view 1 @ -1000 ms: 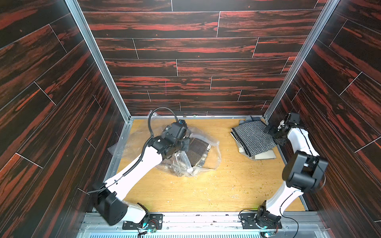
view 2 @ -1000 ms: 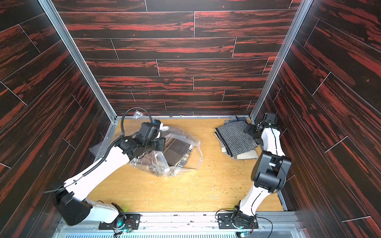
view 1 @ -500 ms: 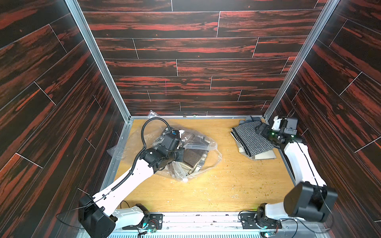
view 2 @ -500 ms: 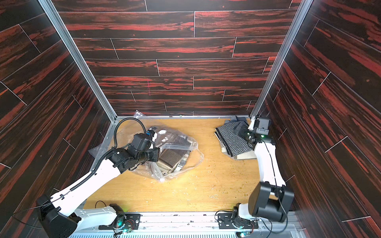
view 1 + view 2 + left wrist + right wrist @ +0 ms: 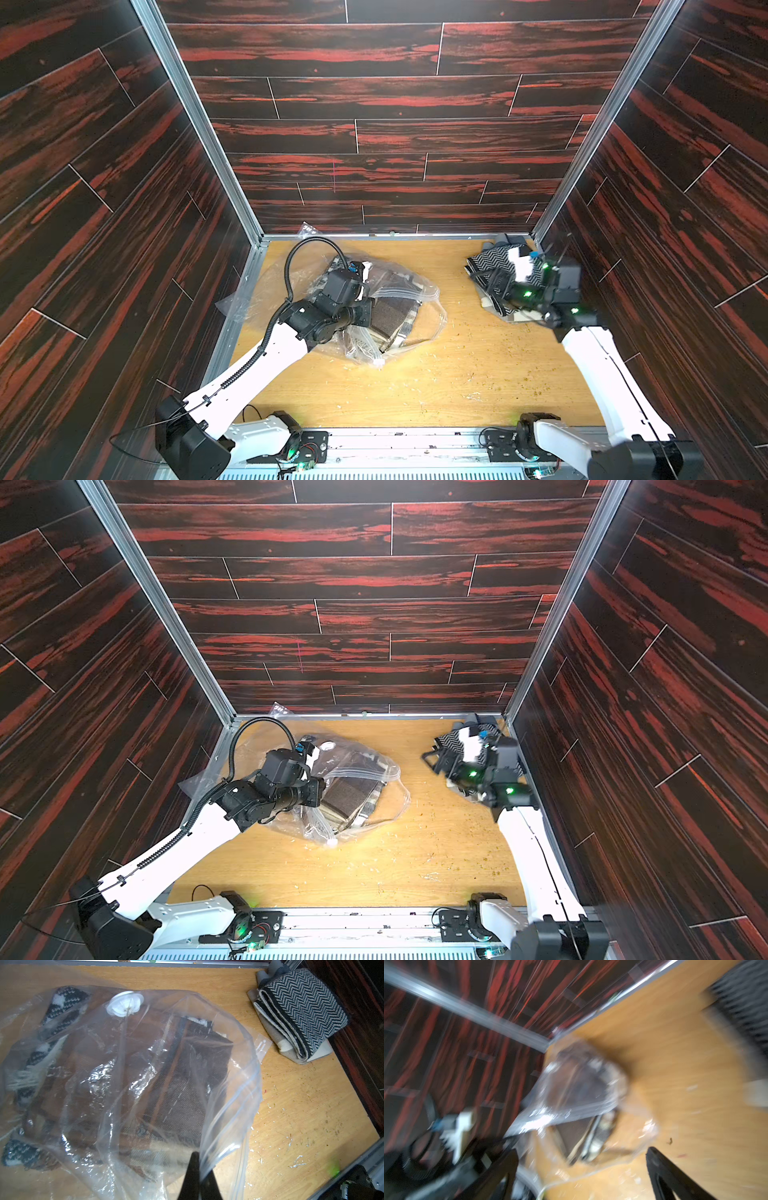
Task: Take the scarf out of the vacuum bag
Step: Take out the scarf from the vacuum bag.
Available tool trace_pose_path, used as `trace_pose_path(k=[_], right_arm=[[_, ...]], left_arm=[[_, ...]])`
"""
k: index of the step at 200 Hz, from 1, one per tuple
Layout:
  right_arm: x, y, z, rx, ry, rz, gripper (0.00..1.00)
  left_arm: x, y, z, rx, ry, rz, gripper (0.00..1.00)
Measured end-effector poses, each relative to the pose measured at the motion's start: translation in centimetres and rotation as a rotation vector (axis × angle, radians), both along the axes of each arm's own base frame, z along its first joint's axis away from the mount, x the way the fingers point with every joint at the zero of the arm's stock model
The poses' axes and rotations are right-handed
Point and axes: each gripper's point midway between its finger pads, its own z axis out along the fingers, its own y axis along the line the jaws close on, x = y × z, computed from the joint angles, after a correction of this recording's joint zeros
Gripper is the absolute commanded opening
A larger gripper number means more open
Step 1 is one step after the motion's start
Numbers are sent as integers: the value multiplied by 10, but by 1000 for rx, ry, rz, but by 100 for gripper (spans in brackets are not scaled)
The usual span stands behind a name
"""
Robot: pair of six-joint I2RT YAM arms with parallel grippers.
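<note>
Blur across the whole right wrist view; only rough shapes legible. Right gripper (image 5: 583, 1150) there as two dark fingers set wide apart, empty. Smeared too in both top views, poised above folded herringbone cloth (image 5: 301, 1009) in far right corner; contact with it not readable. Left gripper (image 5: 194, 1155) cut off at frame edge in left wrist view, hidden under own wrist housing from above; jaws pressed together on a fold of vacuum bag (image 5: 228, 1115) film by zip edge. Left arm stretched low from near left, wrist over bag. Bag left of centre on table (image 5: 457, 374), crumpled. Brown scarf (image 5: 182, 1088) inside, seen through plastic; a dark-and-white knit beyond it, dim. Valve disc (image 5: 125, 1003) on far side; slider clip (image 5: 379, 363) at near edge.
</note>
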Motion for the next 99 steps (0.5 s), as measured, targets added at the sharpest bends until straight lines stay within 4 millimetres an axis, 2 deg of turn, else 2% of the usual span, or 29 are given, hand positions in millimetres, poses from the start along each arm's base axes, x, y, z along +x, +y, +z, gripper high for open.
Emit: trace_pose_path(k=[25,46,78,99], right_arm=[[-37,41,-20,71,48,127,93],[-60,60,-50,109,110,182,88],[-77,79,-93,151,199,210,82],[-75,92,-105,174,218,230,80]], left_arm=[[-4,-8,2,-28,5,-42,0],[-6,-14,1,-49,3,-76,0],[-12,-25,-7,-62,12,-123,0],[-13,-36,-9,-64,8,-151,0]])
